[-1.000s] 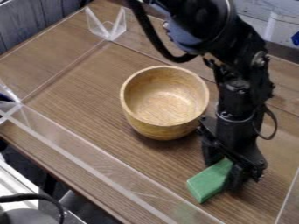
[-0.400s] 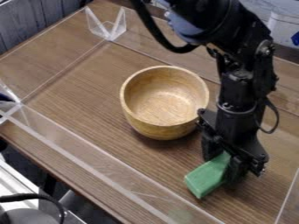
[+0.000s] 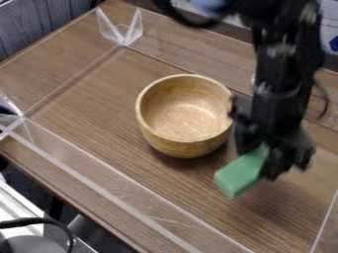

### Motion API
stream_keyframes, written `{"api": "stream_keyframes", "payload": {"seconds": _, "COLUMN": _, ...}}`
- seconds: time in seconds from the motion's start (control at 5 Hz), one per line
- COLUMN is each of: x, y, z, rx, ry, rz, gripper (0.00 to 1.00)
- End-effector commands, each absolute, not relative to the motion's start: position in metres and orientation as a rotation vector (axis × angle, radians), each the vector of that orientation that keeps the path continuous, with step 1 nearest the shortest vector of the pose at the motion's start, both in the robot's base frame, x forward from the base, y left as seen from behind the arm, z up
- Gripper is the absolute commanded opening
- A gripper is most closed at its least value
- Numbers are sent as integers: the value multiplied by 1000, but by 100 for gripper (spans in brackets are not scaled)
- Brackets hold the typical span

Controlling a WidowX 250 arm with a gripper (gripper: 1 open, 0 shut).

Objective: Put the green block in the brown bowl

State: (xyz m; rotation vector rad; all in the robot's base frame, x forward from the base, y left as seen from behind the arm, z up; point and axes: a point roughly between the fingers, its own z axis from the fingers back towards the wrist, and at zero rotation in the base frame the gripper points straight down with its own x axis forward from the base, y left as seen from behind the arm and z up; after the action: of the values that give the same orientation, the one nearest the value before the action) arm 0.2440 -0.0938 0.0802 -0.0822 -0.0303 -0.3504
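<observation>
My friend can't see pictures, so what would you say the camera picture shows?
A black robot claw grips a small flat green block, lifted just above the brown wooden table. Beside it, to the left, sits a round light brown wooden bowl, empty inside.

The green block (image 3: pixel 246 174) is held at its upper end by the hand (image 3: pixel 276 160), tilted, and appears clear of the tabletop (image 3: pixel 93 89). The hand points downward from a black arm (image 3: pixel 284 69) entering at 12 o'clock. The brown bowl (image 3: pixel 187 115) is seen upright and empty at 10 o'clock of the block, near but apart. Clear acrylic walls (image 3: pixel 79 168) border the wood-grain surface.
</observation>
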Motion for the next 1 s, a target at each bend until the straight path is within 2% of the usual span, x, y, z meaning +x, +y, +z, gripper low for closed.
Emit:
{"api": "stream_keyframes", "payload": {"seconds": 0.0, "x": 261, "y": -82, "z": 124, "rx": -64, "ry": -127, "rz": -323, "gripper": 0}}
{"api": "stream_keyframes", "payload": {"seconds": 0.2, "x": 273, "y": -61, "z": 143, "rx": -46, "ry": -149, "rz": -290, "gripper": 0}}
{"api": "stream_keyframes", "payload": {"seconds": 0.4, "x": 285, "y": -31, "z": 151, "rx": -34, "ry": -154, "rz": -246, "gripper": 0}}
{"api": "stream_keyframes", "payload": {"seconds": 0.8, "x": 283, "y": 31, "z": 136, "rx": -38, "ry": -124, "rz": -192, "gripper": 0}}
